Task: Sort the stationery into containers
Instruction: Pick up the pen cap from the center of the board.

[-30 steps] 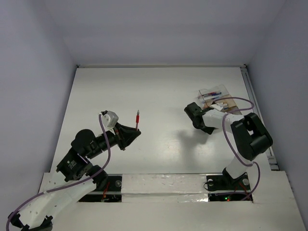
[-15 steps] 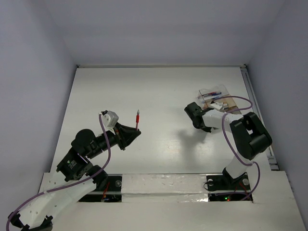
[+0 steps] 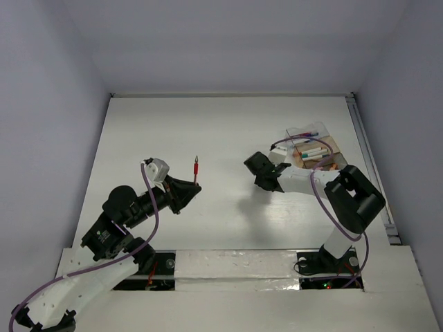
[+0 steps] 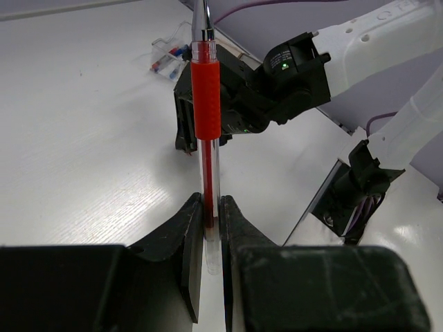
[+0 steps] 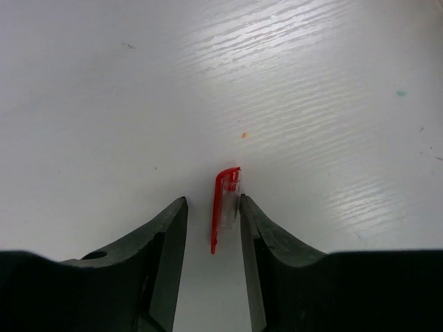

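My left gripper (image 3: 191,188) is shut on a red pen (image 3: 196,169) and holds it upright above the table, tip up. In the left wrist view the pen (image 4: 206,104) stands clamped between the jaws of that gripper (image 4: 210,200). My right gripper (image 3: 259,170) hovers low over the table's middle, left of the clear organiser box (image 3: 315,148). In the right wrist view its jaws (image 5: 212,200) are open around a small red-and-clear pen cap (image 5: 225,205), which lies against the right finger. The box holds several pens and small pieces.
The box also shows far back in the left wrist view (image 4: 168,57), behind the right arm's black wrist (image 4: 284,76). A metal rail (image 3: 372,173) runs along the table's right edge. The right arm's purple cable (image 3: 317,190) loops near the box.
My right gripper has moved left, away from the box toward the table's middle. The left gripper with the red pen has barely shifted.
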Robot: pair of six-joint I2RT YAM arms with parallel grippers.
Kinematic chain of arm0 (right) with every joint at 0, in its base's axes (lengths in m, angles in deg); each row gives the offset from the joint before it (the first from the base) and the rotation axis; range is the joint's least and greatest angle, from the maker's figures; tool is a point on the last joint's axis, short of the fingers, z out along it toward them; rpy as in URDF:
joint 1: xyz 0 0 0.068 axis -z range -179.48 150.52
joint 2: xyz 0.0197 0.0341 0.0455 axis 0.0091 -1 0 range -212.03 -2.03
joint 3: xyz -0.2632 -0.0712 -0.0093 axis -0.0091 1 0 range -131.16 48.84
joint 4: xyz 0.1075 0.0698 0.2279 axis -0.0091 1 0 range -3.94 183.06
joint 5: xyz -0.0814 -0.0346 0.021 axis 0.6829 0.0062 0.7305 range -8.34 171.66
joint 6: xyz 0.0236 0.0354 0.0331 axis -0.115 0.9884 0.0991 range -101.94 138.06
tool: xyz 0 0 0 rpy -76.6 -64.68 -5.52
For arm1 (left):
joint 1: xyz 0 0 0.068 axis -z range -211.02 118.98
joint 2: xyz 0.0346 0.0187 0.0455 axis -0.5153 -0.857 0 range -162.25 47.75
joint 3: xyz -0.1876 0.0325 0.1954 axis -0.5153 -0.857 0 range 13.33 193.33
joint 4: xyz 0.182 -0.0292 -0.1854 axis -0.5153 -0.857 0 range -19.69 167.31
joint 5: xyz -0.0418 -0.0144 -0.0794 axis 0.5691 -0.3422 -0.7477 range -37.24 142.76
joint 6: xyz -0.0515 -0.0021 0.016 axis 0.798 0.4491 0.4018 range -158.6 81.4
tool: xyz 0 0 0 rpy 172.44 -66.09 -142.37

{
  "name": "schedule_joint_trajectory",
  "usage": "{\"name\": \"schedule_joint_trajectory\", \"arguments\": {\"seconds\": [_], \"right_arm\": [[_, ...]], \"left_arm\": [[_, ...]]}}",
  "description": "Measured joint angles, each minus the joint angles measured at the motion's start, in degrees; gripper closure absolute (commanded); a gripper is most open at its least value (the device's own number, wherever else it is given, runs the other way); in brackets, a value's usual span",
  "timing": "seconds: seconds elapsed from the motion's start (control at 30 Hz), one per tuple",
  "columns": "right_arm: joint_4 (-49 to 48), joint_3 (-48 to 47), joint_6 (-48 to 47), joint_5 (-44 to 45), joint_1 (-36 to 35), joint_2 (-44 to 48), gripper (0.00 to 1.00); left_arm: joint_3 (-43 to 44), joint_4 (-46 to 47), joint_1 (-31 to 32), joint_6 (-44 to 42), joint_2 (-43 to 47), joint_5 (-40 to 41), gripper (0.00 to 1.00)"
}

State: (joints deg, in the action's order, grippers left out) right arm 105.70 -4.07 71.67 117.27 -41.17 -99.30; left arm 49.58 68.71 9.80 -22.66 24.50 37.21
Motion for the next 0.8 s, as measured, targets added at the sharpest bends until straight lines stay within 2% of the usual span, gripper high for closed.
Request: {"name": "schedule_joint_trajectory", "arguments": {"seconds": [0.17, 0.63, 0.73, 0.77, 0.8], "right_arm": [[-2.1, 0.3, -3.0, -2.0, 0.0, 0.1, 0.55], [-5.2, -0.1, -6.9, -3.5, 2.5, -1.3, 0.68], [-5.4, -0.8, -7.4, -3.6, 2.7, -1.9, 0.81], [-5.6, -1.1, -7.6, -3.7, 2.8, -2.2, 0.91], [-5.6, -1.2, -7.9, -3.7, 2.9, -2.4, 0.95]], "left_arm": [[0.0, -0.2, 0.0, 0.0, -0.1, 1.1, 1.00], [0.0, -0.7, 0.0, 0.0, -2.3, 2.8, 1.00], [0.0, -0.7, 0.0, 0.0, -2.5, 2.8, 1.00], [0.0, -0.7, 0.0, 0.0, -2.5, 2.8, 1.00], [0.0, -0.7, 0.0, 0.0, -2.6, 2.8, 1.00]]}}
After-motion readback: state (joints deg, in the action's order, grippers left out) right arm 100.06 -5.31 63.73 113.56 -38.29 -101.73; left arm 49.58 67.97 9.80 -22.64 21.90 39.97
